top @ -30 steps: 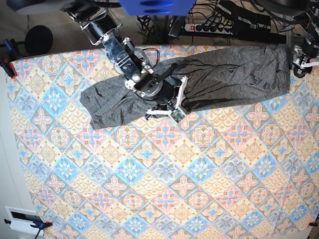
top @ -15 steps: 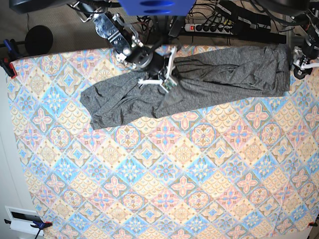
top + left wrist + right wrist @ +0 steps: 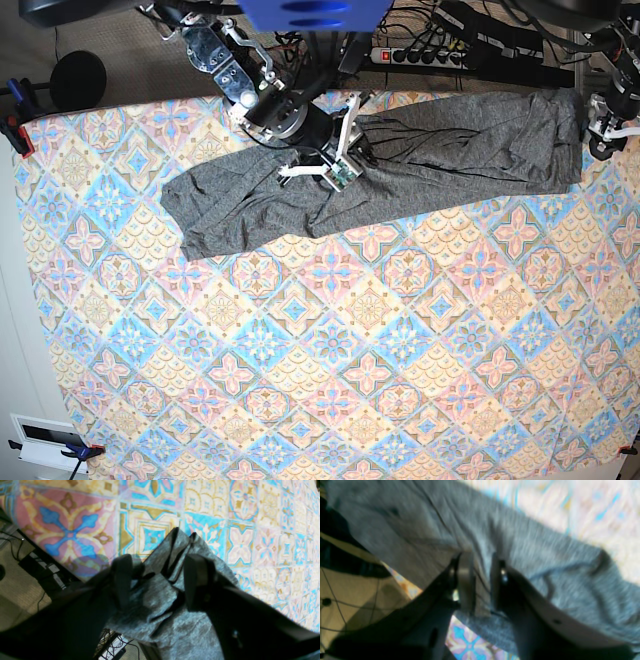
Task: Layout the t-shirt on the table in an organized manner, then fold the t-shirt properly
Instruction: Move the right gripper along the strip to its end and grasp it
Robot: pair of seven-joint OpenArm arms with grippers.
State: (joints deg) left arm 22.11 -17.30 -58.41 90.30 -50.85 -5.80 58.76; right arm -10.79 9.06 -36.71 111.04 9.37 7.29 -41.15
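The dark-grey t-shirt [image 3: 450, 150] lies in a long crumpled band along the far side of the table [image 3: 330, 330]. My right gripper [image 3: 328, 155] sits over the band's middle. In the right wrist view its jaws [image 3: 482, 562] stand a little apart with a ridge of the t-shirt [image 3: 545, 555] between them; the picture is blurred. My left gripper [image 3: 603, 125] is at the shirt's right end by the table's corner. In the left wrist view it [image 3: 160, 570] is half open around a bunched, lengthwise-folded end of the t-shirt [image 3: 155, 600], which pokes out past the fingertips above the patterned table [image 3: 250, 530].
A power strip [image 3: 420, 55] and cables lie behind the far edge. A round black object [image 3: 78, 80] and a clamp [image 3: 15, 130] are at the far left. A white box [image 3: 45, 440] sits off the near left corner.
My right arm pulled back toward the far edge, dragging the shirt's middle fold with it, and its jaws have parted. The left arm has stayed put.
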